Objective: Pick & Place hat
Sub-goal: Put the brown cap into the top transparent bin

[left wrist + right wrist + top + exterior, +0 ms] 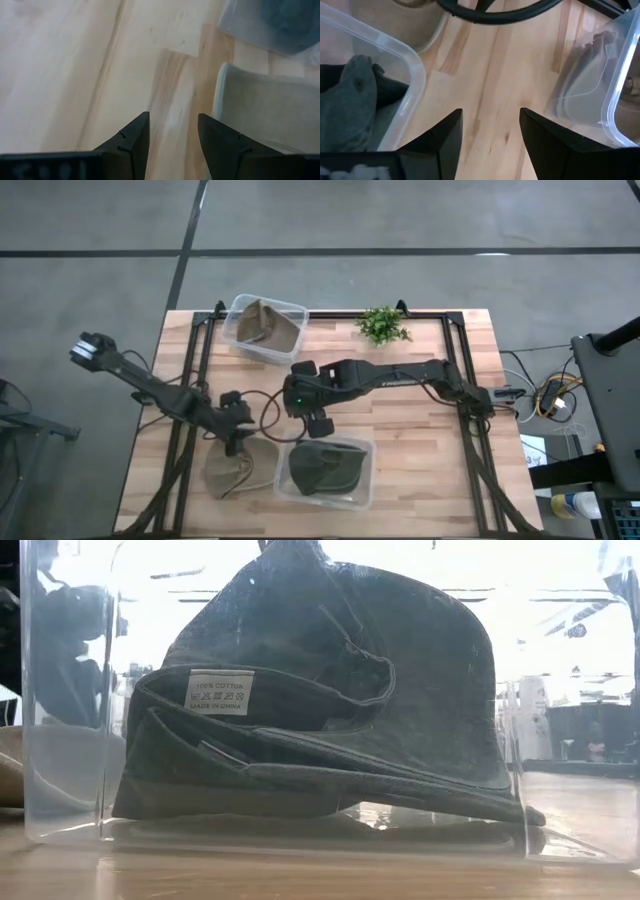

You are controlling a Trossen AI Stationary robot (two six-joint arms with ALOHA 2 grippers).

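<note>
While both claws, left gripper [172, 137] and right gripper [490, 127], hang released, pale wooden table [420, 440] meets grey floor [400, 215].

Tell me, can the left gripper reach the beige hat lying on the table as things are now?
Probably yes. The left gripper is open just above the beige hat, which lies uncovered on the table beside the clear bin.

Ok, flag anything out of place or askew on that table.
One beige hat lies loose on the wood beside the clear bin holding the dark hat, under the left gripper. The other beige hat sits in its bin.
</note>
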